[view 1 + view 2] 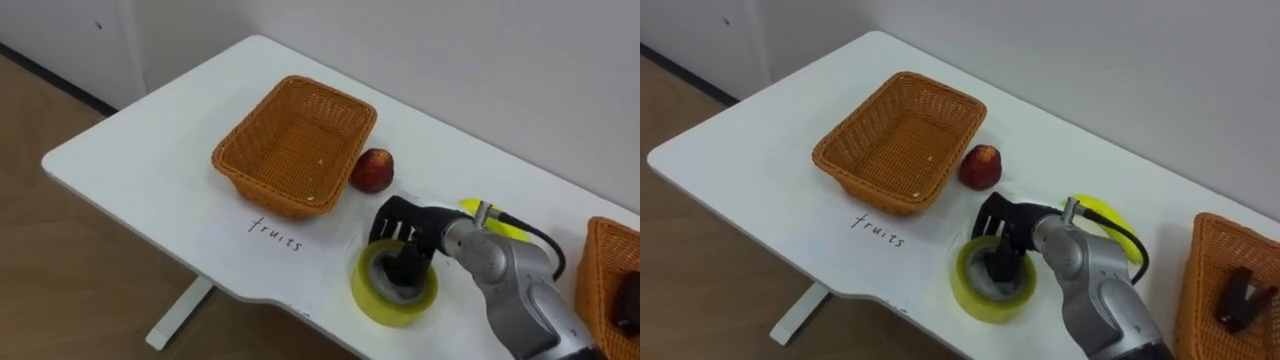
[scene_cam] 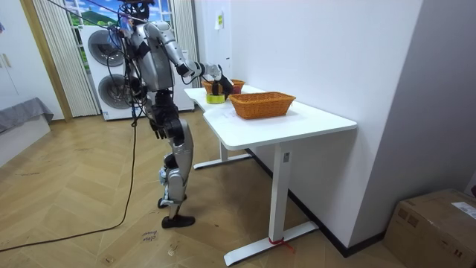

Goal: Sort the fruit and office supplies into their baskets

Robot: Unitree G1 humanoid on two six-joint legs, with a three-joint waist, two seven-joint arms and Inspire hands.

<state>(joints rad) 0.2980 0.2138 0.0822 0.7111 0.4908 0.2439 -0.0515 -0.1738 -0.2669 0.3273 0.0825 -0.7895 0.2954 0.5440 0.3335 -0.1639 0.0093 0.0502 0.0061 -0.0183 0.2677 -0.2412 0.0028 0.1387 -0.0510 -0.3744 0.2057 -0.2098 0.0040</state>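
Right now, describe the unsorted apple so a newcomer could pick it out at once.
On the white table, find the empty wicker basket with the handwritten label in front. The apple sits just beside that basket's right end. It is the only red, round thing; the tape roll at the right hand and the banana are yellow.

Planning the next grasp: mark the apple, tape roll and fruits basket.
apple [image 1: 372,170]: left eye view, red side.
tape roll [image 1: 368,305]: left eye view, yellow rim.
fruits basket [image 1: 265,192]: left eye view, near wall.

The table [image 1: 130,150] reads "fruits" (handwritten, dark) just before the basket [image 1: 295,150].
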